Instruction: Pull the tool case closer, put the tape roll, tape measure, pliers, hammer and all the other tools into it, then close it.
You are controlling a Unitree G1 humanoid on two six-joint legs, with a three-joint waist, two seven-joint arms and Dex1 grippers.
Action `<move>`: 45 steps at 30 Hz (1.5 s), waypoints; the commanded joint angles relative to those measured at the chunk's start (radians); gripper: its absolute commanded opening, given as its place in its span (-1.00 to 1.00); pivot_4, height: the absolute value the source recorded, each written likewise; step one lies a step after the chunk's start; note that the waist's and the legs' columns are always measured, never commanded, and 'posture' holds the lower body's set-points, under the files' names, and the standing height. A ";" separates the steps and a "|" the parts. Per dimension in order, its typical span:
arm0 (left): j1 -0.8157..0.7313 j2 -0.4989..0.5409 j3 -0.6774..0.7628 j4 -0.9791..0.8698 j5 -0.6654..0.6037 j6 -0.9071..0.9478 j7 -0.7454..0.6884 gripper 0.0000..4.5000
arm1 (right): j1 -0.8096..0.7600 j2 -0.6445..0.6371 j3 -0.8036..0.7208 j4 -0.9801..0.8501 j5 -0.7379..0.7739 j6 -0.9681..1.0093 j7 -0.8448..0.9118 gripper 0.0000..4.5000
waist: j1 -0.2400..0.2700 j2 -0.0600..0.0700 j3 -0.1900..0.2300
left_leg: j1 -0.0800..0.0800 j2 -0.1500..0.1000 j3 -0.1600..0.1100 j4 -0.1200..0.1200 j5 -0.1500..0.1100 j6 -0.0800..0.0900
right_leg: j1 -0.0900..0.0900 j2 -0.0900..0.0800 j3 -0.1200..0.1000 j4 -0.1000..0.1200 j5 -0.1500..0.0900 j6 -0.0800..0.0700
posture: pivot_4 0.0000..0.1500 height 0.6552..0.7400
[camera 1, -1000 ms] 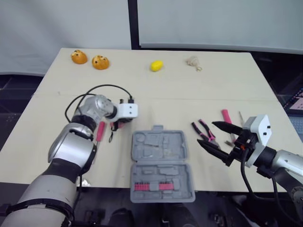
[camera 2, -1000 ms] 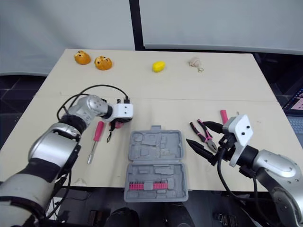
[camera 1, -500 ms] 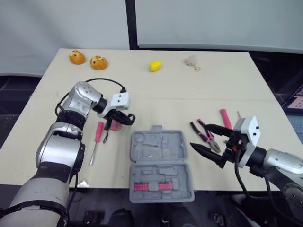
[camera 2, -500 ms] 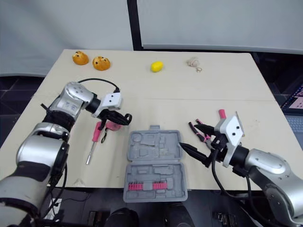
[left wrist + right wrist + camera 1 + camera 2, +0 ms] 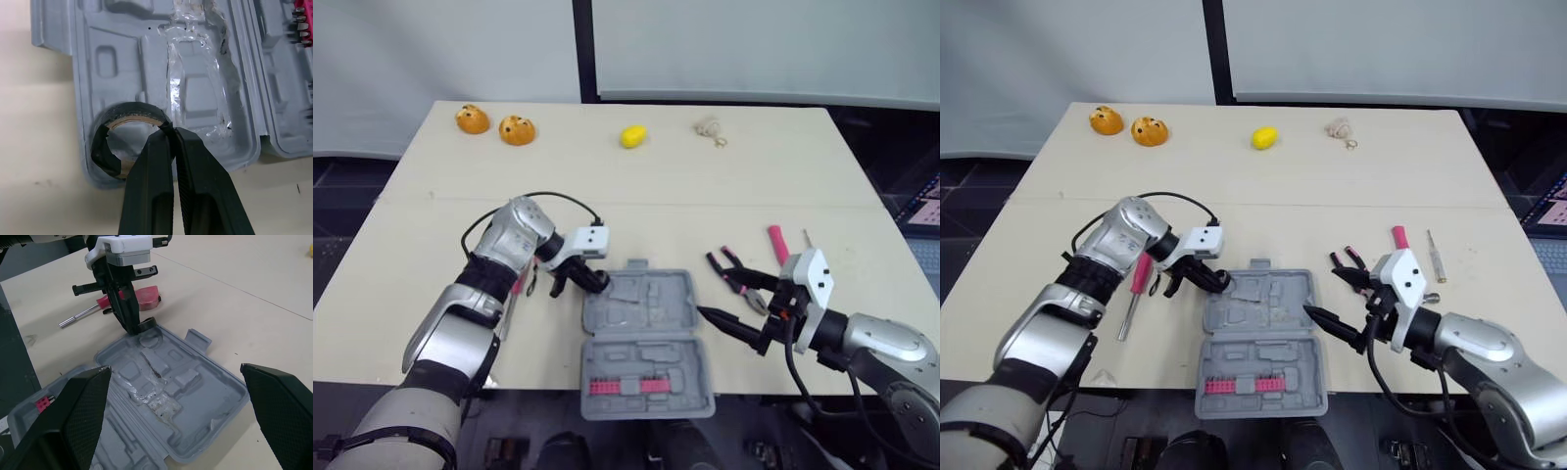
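Note:
The grey tool case (image 5: 651, 343) lies open at the table's front middle, with a pink bit row (image 5: 626, 387) in its near half. My left gripper (image 5: 592, 281) is shut on the black tape roll (image 5: 128, 121), which sits over the round recess in the case's far left corner. Open beside the case's right edge is my right gripper (image 5: 724, 297), its fingers (image 5: 73, 411) spread wide. Pink-handled pliers (image 5: 732, 271) lie just beyond it. A pink-handled screwdriver (image 5: 1139, 276) and a pink tape measure (image 5: 146, 293) lie left of the case.
A pink-handled tool (image 5: 776, 240) and a thin screwdriver (image 5: 1435, 259) lie at the right. Along the far edge sit two orange objects (image 5: 472, 119), a yellow lemon (image 5: 631, 136) and a small beige item (image 5: 710, 127). The case reaches the table's front edge.
My left gripper has swung right from beside the tape measure to the case's far left corner, carrying the tape roll. My right gripper has moved left toward the case.

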 commanded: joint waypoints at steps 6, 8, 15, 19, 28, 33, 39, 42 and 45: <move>-0.055 -0.018 -0.033 0.050 0.020 -0.031 0.030 -0.99 | 0.016 0.008 -0.007 -0.025 -0.010 -0.027 -0.005 1.00 | 0.001 0.000 0.000 | 0.000 0.000 0.000 0.000 0.000 0.000 | 0.000 0.000 0.000 0.000 0.000 0.000 | 1.00 1.00; -0.058 -0.021 -0.044 0.063 0.033 -0.050 0.044 -0.99 | 0.019 0.010 -0.006 -0.027 -0.013 -0.028 -0.005 1.00 | 0.001 0.000 0.000 | 0.000 0.000 0.000 0.000 0.000 0.000 | 0.000 0.000 0.000 0.000 0.000 0.000 | 1.00 1.00; -0.067 -0.037 -0.060 0.097 0.042 -0.061 0.053 -0.99 | 0.024 0.015 -0.005 -0.030 -0.020 -0.028 -0.010 1.00 | 0.002 0.000 0.000 | 0.000 0.000 0.000 0.000 0.000 0.000 | 0.000 0.000 0.000 0.000 0.000 0.000 | 1.00 1.00; -0.065 -0.035 -0.067 0.094 0.045 -0.056 0.042 -0.99 | 0.027 0.015 -0.006 -0.029 -0.024 -0.028 -0.010 1.00 | 0.002 0.000 0.000 | 0.000 0.000 0.000 0.000 0.000 0.000 | 0.000 0.000 0.000 0.000 0.000 0.000 | 1.00 1.00; -0.052 -0.027 -0.091 0.108 0.084 -0.115 0.075 -0.99 | 0.034 0.001 -0.005 -0.030 -0.038 -0.031 0.008 1.00 | 0.001 0.000 0.000 | 0.000 0.000 0.000 0.000 0.000 0.000 | 0.000 0.000 0.000 0.000 0.000 0.000 | 1.00 1.00; -0.048 -0.031 -0.090 0.114 0.085 -0.110 0.082 -0.99 | 0.041 0.001 -0.008 -0.037 -0.039 -0.030 0.009 1.00 | 0.001 0.000 0.000 | 0.000 0.000 0.000 0.000 0.000 0.000 | 0.000 0.000 0.000 0.000 0.000 0.000 | 1.00 1.00; -0.044 0.023 -0.013 -0.053 0.007 -0.004 0.044 0.07 | 0.045 -0.002 -0.012 -0.043 -0.037 -0.026 0.008 1.00 | 0.000 0.000 0.000 | 0.000 0.000 0.000 0.000 0.000 0.000 | 0.000 0.000 0.000 0.000 0.000 0.000 | 1.00 1.00; -0.008 0.068 0.041 -0.162 -0.057 0.083 0.009 0.07 | 0.049 -0.005 -0.016 -0.041 -0.037 -0.029 0.013 1.00 | 0.000 0.000 0.000 | 0.000 0.000 0.000 0.000 0.000 0.000 | 0.000 0.000 0.000 0.000 0.000 0.000 | 1.00 1.00; 0.095 0.107 0.152 -0.213 -0.159 0.009 0.052 0.07 | 0.047 -0.007 -0.019 -0.036 -0.037 -0.031 0.017 1.00 | -0.002 0.001 -0.001 | 0.001 0.001 0.000 0.000 0.000 0.000 | 0.000 0.000 0.001 0.000 0.000 0.000 | 1.00 1.00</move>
